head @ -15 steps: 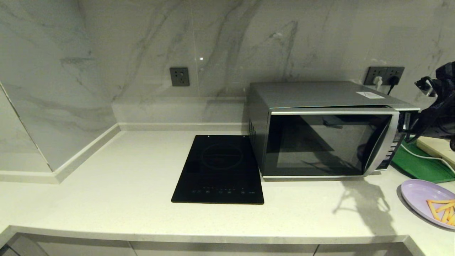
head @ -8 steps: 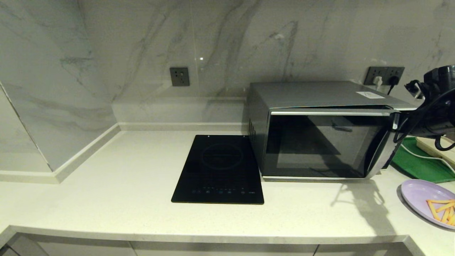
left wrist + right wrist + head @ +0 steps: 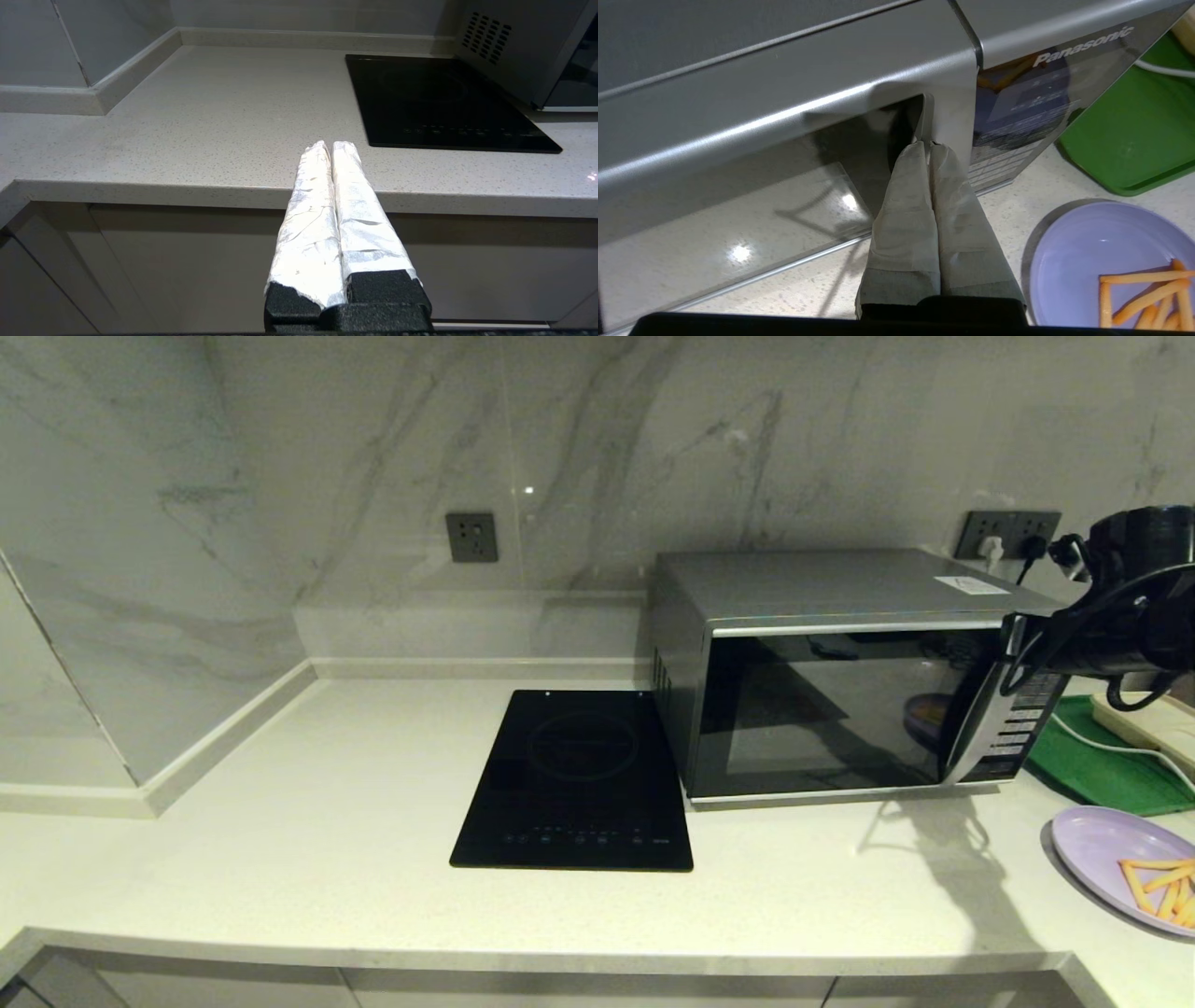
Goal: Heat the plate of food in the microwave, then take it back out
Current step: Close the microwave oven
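Note:
The silver-grey microwave (image 3: 840, 586) stands at the back right of the counter, its dark glass door (image 3: 822, 714) lying flush against the body. My right gripper (image 3: 1013, 651) is shut, and its wrapped fingertips (image 3: 920, 151) press against the top of the door's silver handle strip (image 3: 945, 112), beside the button panel (image 3: 1017, 116). The pale-lavender plate of food (image 3: 1106, 854) rests on the counter to the right of the microwave, with orange fries (image 3: 1143, 291) on it. My left gripper (image 3: 331, 145) is shut and empty, held low in front of the counter's front edge.
A black induction cooktop (image 3: 574, 779) lies left of the microwave. A green tray (image 3: 1102, 767) and a beige tray (image 3: 1144, 723) sit behind the plate, with a white cable across them. Wall sockets (image 3: 1013, 532) are behind the microwave.
The microwave door was slightly ajar and has swung flush against the body. My right gripper moved left and inward with it, staying against the handle strip.

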You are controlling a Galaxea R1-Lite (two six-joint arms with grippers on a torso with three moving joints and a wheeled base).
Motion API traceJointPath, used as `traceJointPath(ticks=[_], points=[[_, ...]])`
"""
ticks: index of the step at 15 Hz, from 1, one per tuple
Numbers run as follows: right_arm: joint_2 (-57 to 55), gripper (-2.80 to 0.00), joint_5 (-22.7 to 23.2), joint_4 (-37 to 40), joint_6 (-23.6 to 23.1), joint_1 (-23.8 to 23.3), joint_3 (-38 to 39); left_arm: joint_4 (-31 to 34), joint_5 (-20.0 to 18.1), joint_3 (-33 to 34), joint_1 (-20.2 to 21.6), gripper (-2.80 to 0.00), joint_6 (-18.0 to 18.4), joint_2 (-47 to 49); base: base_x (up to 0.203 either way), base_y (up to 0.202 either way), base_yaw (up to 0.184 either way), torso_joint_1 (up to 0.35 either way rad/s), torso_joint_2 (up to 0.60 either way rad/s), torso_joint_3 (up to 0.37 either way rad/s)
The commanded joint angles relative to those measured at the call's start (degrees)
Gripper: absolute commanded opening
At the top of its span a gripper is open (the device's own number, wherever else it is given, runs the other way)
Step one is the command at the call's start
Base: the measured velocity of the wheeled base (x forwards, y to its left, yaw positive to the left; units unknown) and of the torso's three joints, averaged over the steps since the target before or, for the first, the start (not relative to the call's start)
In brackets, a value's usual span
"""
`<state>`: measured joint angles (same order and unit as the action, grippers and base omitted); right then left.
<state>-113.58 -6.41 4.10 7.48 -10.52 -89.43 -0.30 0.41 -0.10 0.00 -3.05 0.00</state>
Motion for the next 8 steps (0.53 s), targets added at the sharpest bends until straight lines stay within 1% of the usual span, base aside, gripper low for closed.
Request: traceJointPath(ticks=[1,3,5,6,8], points=[[-2.17,-2.80,-0.07,-0.06,2.45,0.06,-2.70,-0.05,0.03,0.01,0.00,-2.80,-0.03,0.00,0.000,0.000,0.000,0.000,0.00,0.000],[-1.67,-2.80,0.27,0.22,2.66,0.06,-2.72,-0.05,0.03,0.01,0.00,-2.80,-0.03,0.00,0.000,0.000,0.000,0.000,0.00,0.000],[1.44,-2.80,3.40,1.39,2.67,0.00,-1.89,-0.05,0.03,0.01,0.00,-2.80,-0.03,0.00,0.000,0.000,0.000,0.000,0.00,0.000],[3.61,-2.80,5.49,3.81,2.65,-0.02,-1.56,-0.05,0.11,0.01,0.00,-2.80,-0.03,0.00,0.000,0.000,0.000,0.000,0.00,0.000],[8.46,-2.80,11.48,12.88,2.58,-0.02,-1.73,-0.05,0.03,0.01,0.00,-2.80,-0.03,0.00,0.000,0.000,0.000,0.000,0.00,0.000]])
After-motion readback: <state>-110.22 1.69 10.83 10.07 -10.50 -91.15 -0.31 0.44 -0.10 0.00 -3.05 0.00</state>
